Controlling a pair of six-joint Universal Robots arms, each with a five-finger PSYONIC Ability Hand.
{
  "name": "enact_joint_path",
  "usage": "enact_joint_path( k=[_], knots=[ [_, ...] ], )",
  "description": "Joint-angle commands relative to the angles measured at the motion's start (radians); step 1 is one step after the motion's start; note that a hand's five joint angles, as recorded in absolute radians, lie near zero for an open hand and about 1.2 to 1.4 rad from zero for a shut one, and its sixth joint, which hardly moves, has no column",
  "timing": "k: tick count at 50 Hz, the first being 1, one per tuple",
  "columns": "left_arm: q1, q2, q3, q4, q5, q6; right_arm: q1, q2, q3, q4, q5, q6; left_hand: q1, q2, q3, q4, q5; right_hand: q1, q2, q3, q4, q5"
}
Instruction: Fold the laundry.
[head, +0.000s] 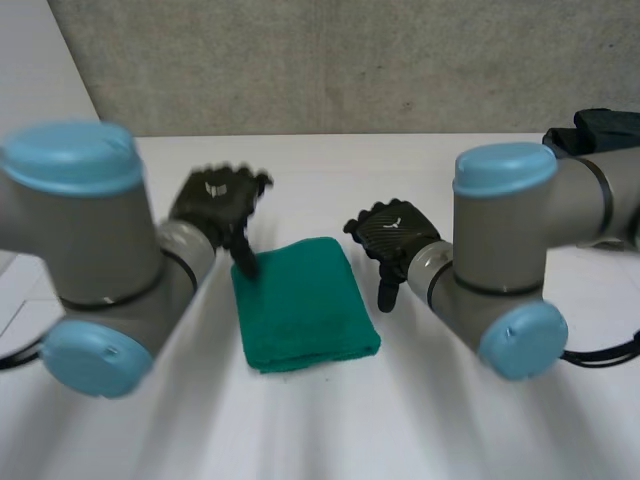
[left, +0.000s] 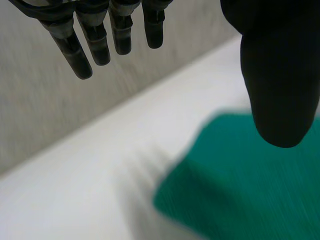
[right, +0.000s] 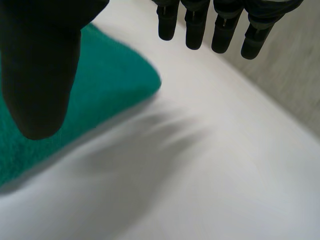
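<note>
A green cloth (head: 302, 303) lies folded into a small rectangle on the white table (head: 320, 430), between the two arms. My left hand (head: 215, 205) hovers just off the cloth's far left corner, fingers straight and spread, holding nothing. In the left wrist view its thumb (left: 277, 75) hangs over the green cloth (left: 240, 180) and its fingers (left: 100, 35) stand over bare table. My right hand (head: 393, 238) is just right of the cloth's right edge, open and empty. In the right wrist view its thumb (right: 42, 65) is above the green cloth (right: 107, 82), clear of it.
A dark bundle of fabric (head: 600, 128) lies at the table's far right, behind the right arm. A grey wall (head: 320, 60) runs along the table's back edge. Bare table stretches in front of the cloth.
</note>
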Motion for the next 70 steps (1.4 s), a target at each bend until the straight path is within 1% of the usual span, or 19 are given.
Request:
enact_joint_path(
  k=[1, 2, 3, 6, 7, 11, 21, 32, 36, 39, 40, 44, 50, 56, 60, 64, 65, 68, 70],
  knots=[
    [0.054, 0.111, 0.05, 0.006, 0.311, -0.002, 0.088, -0.151, 0.329, -0.274, -0.001, -0.099, 0.0, -0.016, -0.016, -0.008, -0.02, -0.05, -0.038, -0.034, -0.036, -0.046],
    [0.059, 0.117, 0.055, 0.005, 0.356, -0.005, 0.093, -0.152, 0.357, -0.296, -0.001, -0.1, 0.003, -0.013, -0.013, -0.005, -0.017, -0.05, -0.038, -0.034, -0.036, -0.046],
    [0.064, 0.129, 0.061, 0.002, 0.446, -0.008, 0.103, -0.151, 0.405, -0.334, -0.001, -0.099, 0.003, -0.013, -0.013, -0.005, -0.017, -0.05, -0.038, -0.034, -0.036, -0.046],
    [0.068, 0.143, 0.066, -0.004, 0.575, -0.009, 0.128, -0.146, 0.455, -0.38, -0.001, -0.096, 0.006, -0.01, -0.01, -0.002, -0.014, -0.05, -0.038, -0.034, -0.036, -0.046],
    [0.07, 0.147, 0.067, -0.006, 0.639, -0.012, 0.145, -0.134, 0.476, -0.417, 0.001, -0.096, 0.009, -0.007, -0.007, 0.001, -0.011, -0.05, -0.038, -0.034, -0.036, -0.046],
    [0.067, 0.152, 0.066, -0.007, 0.715, -0.023, 0.156, -0.074, 0.49, -0.512, 0.002, -0.102, 0.009, -0.007, -0.007, 0.001, -0.011, -0.05, -0.038, -0.034, -0.036, -0.046],
    [0.061, 0.152, 0.047, -0.008, 0.715, -0.034, 0.154, 0.041, 0.42, -0.638, -0.001, -0.111, 0.012, -0.004, -0.004, 0.004, -0.008, -0.05, -0.038, -0.034, -0.036, -0.046],
    [0.061, 0.15, 0.037, -0.003, 0.715, -0.036, 0.154, 0.094, 0.351, -0.649, -0.008, -0.111, 0.012, -0.004, -0.004, 0.004, -0.008, -0.05, -0.038, -0.034, -0.036, -0.046],
    [0.062, 0.15, 0.034, -0.001, 0.715, -0.036, 0.153, 0.122, 0.312, -0.644, -0.013, -0.11, 0.012, -0.004, -0.004, 0.004, -0.008, 0.045, 0.058, 0.061, 0.059, 0.049],
    [0.064, 0.15, 0.034, -0.001, 0.715, -0.036, 0.153, 0.125, 0.296, -0.649, -0.011, -0.11, 0.012, -0.004, -0.004, 0.004, -0.008, 0.335, 0.348, 0.351, 0.349, 0.339],
    [0.064, 0.15, 0.034, -0.003, 0.715, -0.036, 0.153, 0.125, 0.289, -0.652, -0.011, -0.103, 0.012, -0.004, -0.004, 0.004, -0.008, 0.604, 0.616, 0.619, 0.617, 0.607],
    [0.067, 0.15, 0.034, -0.001, 0.715, -0.036, 0.153, 0.119, 0.262, -0.667, -0.028, -0.096, 0.012, -0.004, -0.004, 0.004, -0.008, 1.171, 1.183, 1.186, 1.184, 1.174],
    [0.068, 0.154, 0.04, 0.0, 0.714, -0.037, 0.13, 0.111, 0.196, -0.667, -0.034, -0.091, 0.015, -0.001, -0.002, 0.007, -0.005, 1.172, 1.184, 1.187, 1.186, 1.175],
    [0.078, 0.186, 0.051, 0.002, 0.712, -0.037, 0.028, 0.01, 0.095, -0.666, -0.036, -0.071, 0.015, -0.001, -0.002, 0.007, -0.005, 1.172, 1.184, 1.187, 1.186, 1.175],
    [0.085, 0.207, 0.061, 0.003, 0.714, -0.054, -0.073, -0.04, 0.013, -0.669, -0.041, -0.033, 0.015, -0.001, -0.002, 0.007, -0.005, 1.172, 1.184, 1.187, 1.186, 1.175],
    [0.088, 0.21, 0.086, 0.006, 0.714, -0.109, -0.206, -0.074, -0.082, -0.67, -0.039, 0.013, 0.015, -0.001, -0.002, 0.007, -0.005, 1.172, 1.184, 1.187, 1.186, 1.175],
    [0.088, 0.21, 0.089, 0.009, 0.714, -0.12, -0.269, -0.08, -0.115, -0.672, -0.04, 0.038, 0.015, -0.001, -0.002, 0.007, -0.005, 1.172, 1.184, 1.187, 1.186, 1.175],
    [0.088, 0.215, 0.089, 0.026, 0.714, -0.154, -0.364, -0.08, -0.157, -0.689, -0.041, 0.073, 0.015, -0.001, -0.002, 0.007, -0.005, 1.172, 1.184, 1.187, 1.186, 1.175],
    [0.088, 0.218, 0.083, 0.04, 0.714, -0.166, -0.462, -0.073, -0.185, -0.724, -0.05, 0.11, 0.015, -0.001, -0.002, 0.007, -0.005, 1.172, 1.184, 1.187, 1.186, 1.175]
  ],
)
